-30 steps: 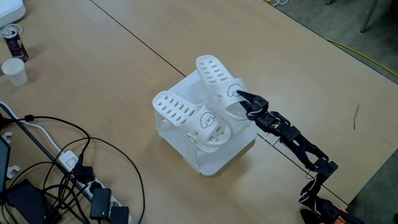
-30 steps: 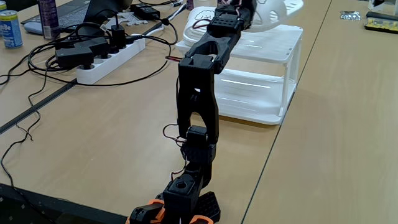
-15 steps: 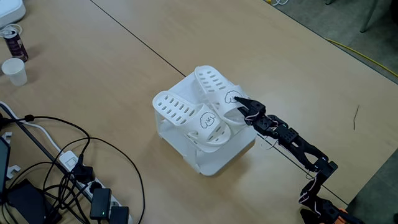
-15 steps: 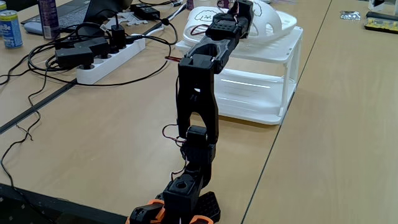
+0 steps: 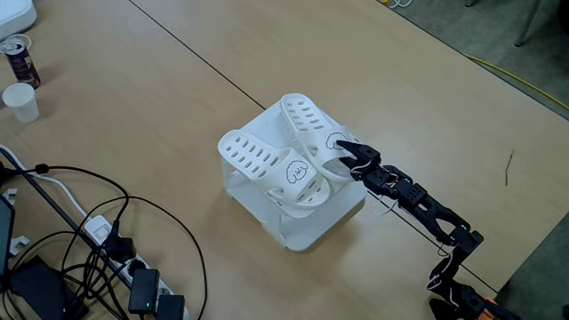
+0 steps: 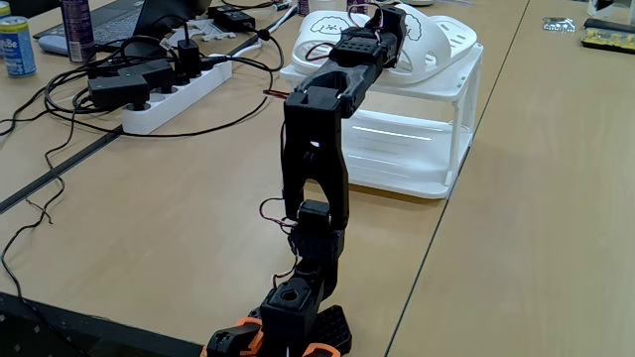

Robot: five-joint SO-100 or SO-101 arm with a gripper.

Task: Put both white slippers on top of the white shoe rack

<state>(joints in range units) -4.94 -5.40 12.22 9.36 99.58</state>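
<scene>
Both white slippers (image 5: 283, 172) seen lying on white shoe rack (image 5: 307, 233) top. Gripper (image 5: 345, 153) at second slipper's (image 5: 313, 127) toe end, jaw state can't be told. Placement step basically finished; release and clean retreat needed next, probably.

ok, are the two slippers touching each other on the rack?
Touching. In a fixed view from above, the near slipper and the far slipper overlap at their toe ends on the shoe rack, with no gap between them.

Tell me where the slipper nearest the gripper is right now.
In a fixed view, that white slipper lies on top of the white shoe rack, on its right half beside the other slipper, with the gripper at its toe end.
</scene>
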